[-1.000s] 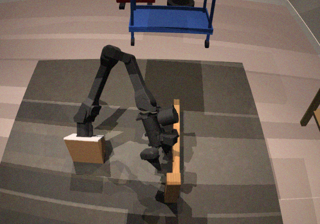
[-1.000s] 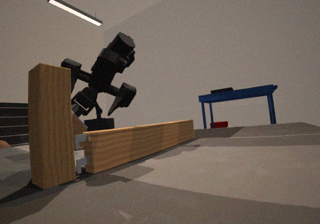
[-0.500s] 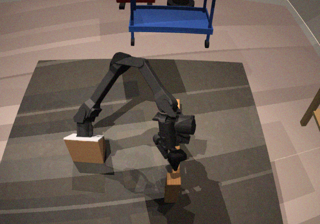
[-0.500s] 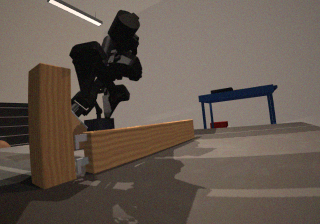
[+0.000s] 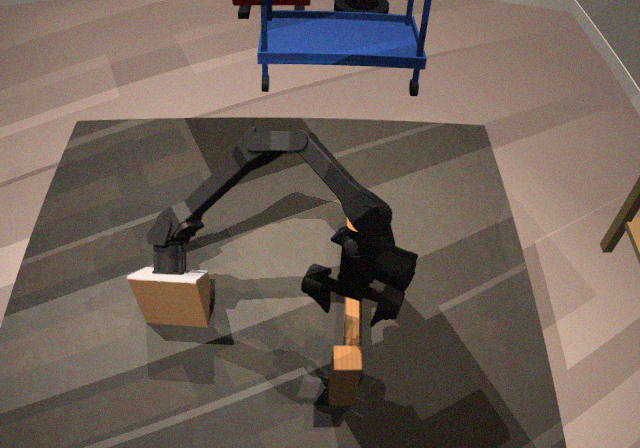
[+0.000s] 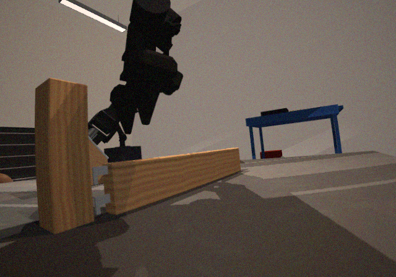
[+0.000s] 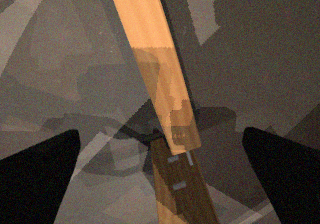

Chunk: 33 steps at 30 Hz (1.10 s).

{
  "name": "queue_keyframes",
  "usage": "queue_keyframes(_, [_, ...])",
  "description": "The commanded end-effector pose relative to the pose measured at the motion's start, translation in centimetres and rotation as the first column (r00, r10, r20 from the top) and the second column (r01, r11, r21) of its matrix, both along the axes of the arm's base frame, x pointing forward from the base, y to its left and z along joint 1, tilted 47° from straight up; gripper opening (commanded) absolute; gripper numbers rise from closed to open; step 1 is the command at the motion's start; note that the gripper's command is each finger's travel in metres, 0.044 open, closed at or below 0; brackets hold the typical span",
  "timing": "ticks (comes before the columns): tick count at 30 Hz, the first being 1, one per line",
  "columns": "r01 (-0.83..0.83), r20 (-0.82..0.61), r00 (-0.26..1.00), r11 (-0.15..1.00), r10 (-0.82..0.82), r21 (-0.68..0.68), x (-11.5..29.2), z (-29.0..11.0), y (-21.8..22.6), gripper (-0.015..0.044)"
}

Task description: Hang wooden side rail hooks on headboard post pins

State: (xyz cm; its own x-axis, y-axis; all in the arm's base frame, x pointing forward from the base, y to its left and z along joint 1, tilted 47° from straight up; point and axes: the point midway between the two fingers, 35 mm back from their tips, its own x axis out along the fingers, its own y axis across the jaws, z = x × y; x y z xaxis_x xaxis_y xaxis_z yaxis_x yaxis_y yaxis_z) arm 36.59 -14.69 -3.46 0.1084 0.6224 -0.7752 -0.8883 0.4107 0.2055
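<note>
Nearest stands the headboard post (image 6: 62, 153), upright on the tabletop (image 6: 255, 229). The side rail (image 6: 172, 178) lies just short of it, its steel hooks (image 6: 99, 184) showing in the gap, not yet seated in the post's slot, its far end lying on the tabletop. Above the rail hangs the gripper (image 5: 351, 298), jaws spread wide and empty, straddling without touching. No containers appear; beyond stands a blue cart (image 5: 341, 59).
</note>
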Motion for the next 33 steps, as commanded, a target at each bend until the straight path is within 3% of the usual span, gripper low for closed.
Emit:
queue_keyframes(1, [-0.254,0.249,0.94,0.965,0.232,0.059,0.9,1.5,-0.9,0.044])
queue_keyframes(33, [-0.254,0.25,0.94,0.965,0.231,0.06,1.8,-3.0,3.8,0.044])
